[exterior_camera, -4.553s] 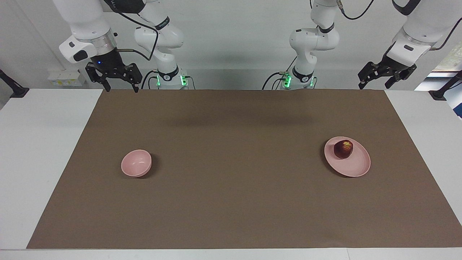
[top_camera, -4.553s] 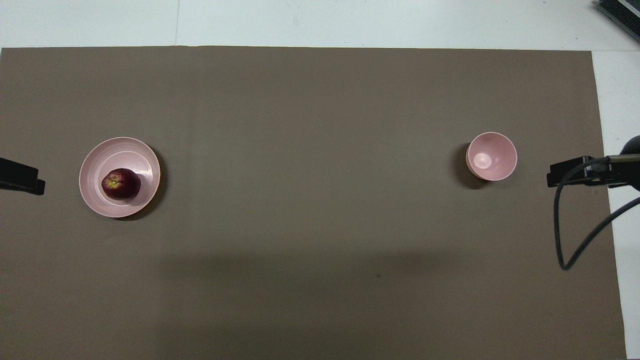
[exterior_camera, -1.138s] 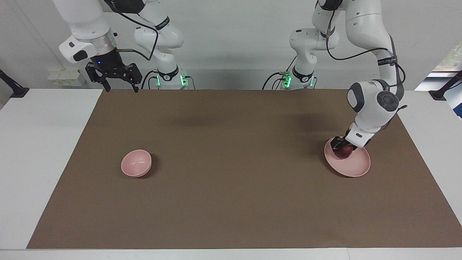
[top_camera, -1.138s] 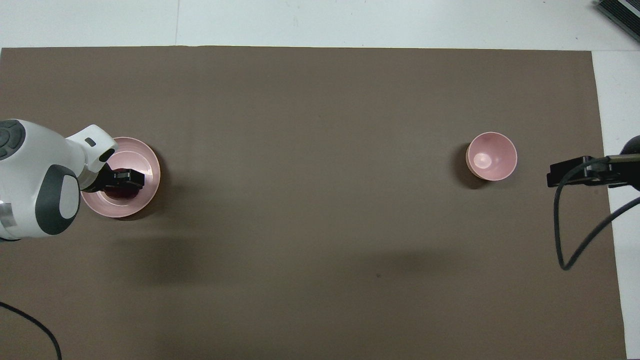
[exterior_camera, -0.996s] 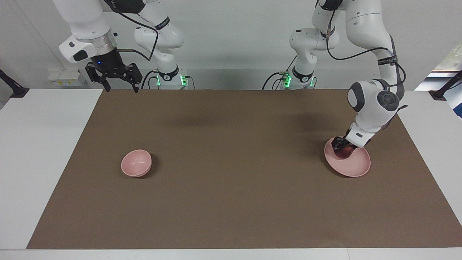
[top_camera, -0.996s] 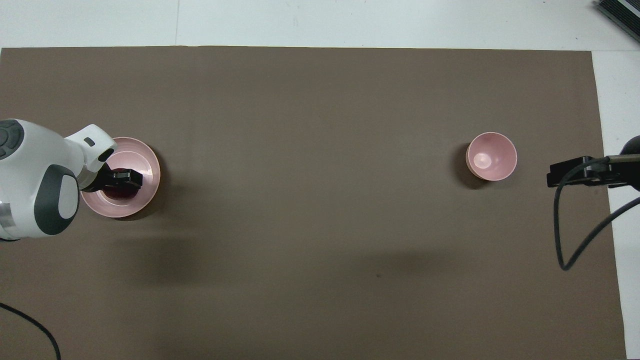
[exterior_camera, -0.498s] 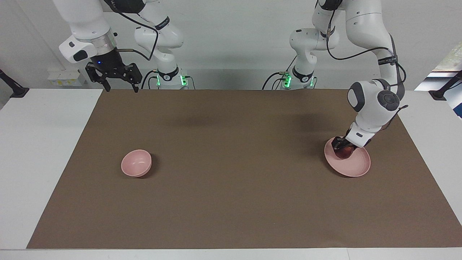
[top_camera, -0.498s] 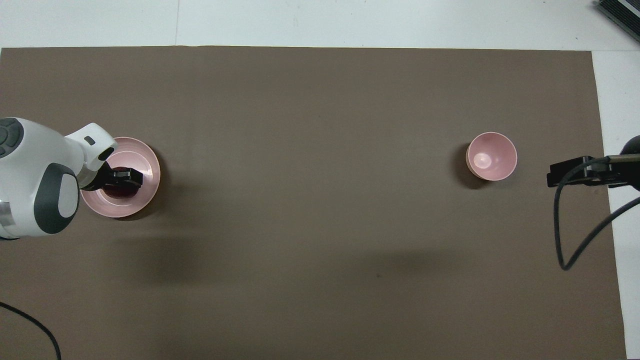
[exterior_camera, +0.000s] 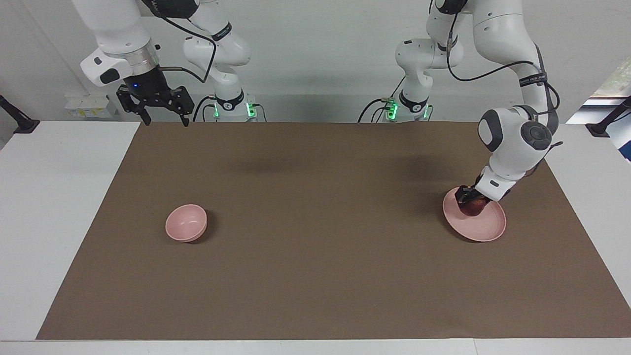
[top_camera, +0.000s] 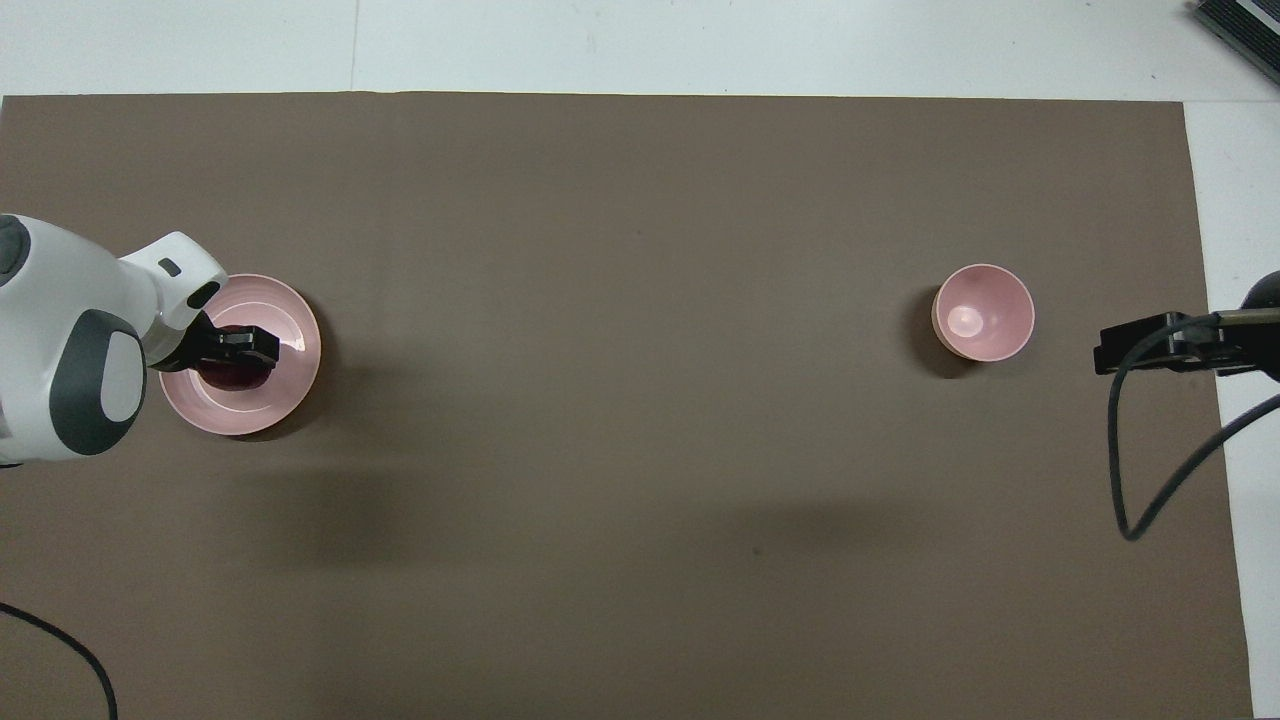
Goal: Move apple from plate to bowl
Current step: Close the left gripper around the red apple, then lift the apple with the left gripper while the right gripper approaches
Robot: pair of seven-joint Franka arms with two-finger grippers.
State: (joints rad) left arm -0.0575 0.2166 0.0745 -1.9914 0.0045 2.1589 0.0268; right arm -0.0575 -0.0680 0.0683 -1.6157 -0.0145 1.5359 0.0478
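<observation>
Left gripper (exterior_camera: pixel 469 203) is angling steeply down, clamping apple (exterior_camera: pixel 473 209) over plate (exterior_camera: pixel 485 228); right gripper (exterior_camera: pixel 160 111) (fingers spread wide) is waiting.

— How many pieces of fruit are on the brown mat (exterior_camera: pixel 315 276)?
— One apple (exterior_camera: pixel 472 209), on the only plate (exterior_camera: pixel 485 228).
— And other dishes?
— One bowl (exterior_camera: pixel 186 223), toward the mat's right-arm end.
— Robot arms over the mat?
— Two, each with one gripper: left gripper (exterior_camera: pixel 468 201), right gripper (exterior_camera: pixel 162 114).
</observation>
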